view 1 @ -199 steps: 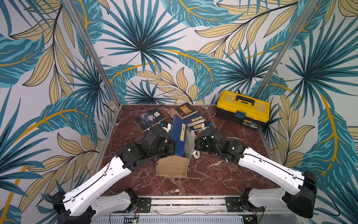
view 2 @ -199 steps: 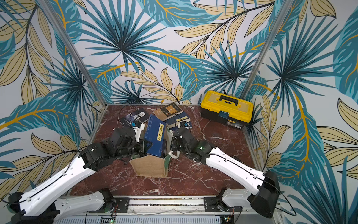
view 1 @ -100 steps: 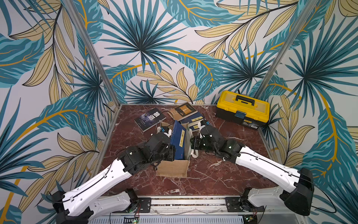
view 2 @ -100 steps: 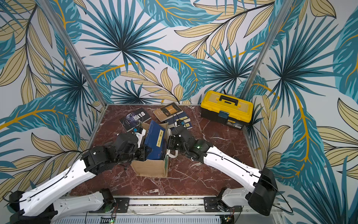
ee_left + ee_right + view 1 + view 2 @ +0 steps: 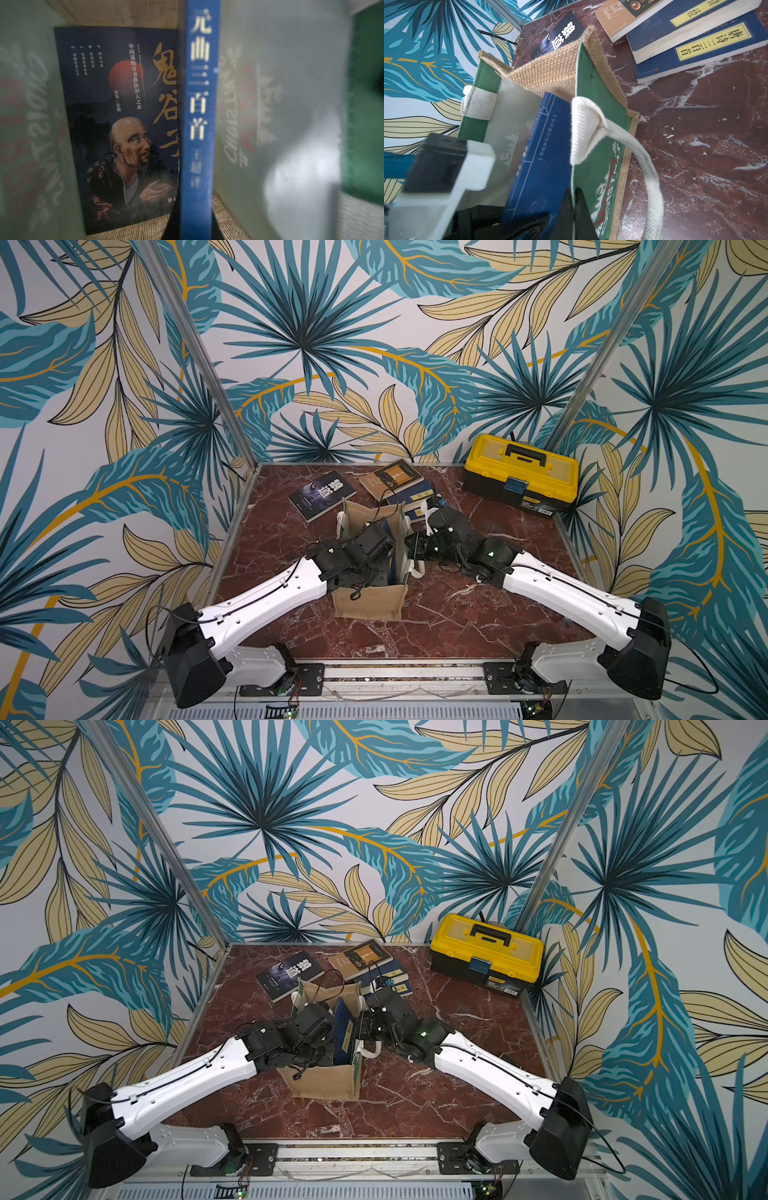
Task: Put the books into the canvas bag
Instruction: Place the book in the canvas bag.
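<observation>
The canvas bag (image 5: 370,601) (image 5: 328,1081) stands open mid-table. My left gripper (image 5: 195,228) reaches down inside it, shut on the spine of an upright blue book (image 5: 199,124) (image 5: 345,1031). A dark book with a bald man on its cover (image 5: 116,124) lies flat on the bag's floor. My right gripper (image 5: 574,207) (image 5: 409,547) is shut on the rim of the bag's green printed wall (image 5: 600,145). Behind the bag lie more books: a dark one (image 5: 322,494), a tan one (image 5: 390,479) and a navy pair with yellow labels (image 5: 695,52).
A yellow-and-black toolbox (image 5: 521,472) (image 5: 486,955) sits at the back right corner. A white strap handle (image 5: 652,176) hangs loose outside the bag onto the red marble table (image 5: 457,614). Patterned walls close in on three sides.
My left gripper has gone down with the blue book, which stood well above the bag's rim before and now sits mostly inside. My right gripper has kept its hold on the bag's wall.
</observation>
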`<state>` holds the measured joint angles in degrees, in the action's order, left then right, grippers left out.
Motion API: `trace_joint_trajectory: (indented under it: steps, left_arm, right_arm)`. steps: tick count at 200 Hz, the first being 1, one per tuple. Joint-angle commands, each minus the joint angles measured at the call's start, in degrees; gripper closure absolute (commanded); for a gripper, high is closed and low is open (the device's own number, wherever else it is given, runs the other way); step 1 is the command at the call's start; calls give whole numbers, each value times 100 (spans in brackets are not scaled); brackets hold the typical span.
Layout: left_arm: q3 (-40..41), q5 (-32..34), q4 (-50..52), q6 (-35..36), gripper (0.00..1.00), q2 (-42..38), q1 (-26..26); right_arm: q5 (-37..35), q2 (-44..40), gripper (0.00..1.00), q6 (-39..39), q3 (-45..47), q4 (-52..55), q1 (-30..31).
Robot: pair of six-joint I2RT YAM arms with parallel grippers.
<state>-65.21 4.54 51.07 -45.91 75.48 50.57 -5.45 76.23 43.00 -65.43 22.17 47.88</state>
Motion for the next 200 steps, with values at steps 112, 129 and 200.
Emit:
trace_joint_trajectory:
  steps: [112,129,200]
  left_arm:
    - [646,-737,-710,-117,65,-708,-767]
    - [589,-519,-668,-21,60,-965,-776]
    - [-268,8,-151,939,54,-1211,-871]
  right_arm:
    - [-87,-4,92,-219,-181,-11,-24]
    - [-88,-4,88,-253,-248,31,-26]
    - [-273,-46,79,-439,-586,259,-27]
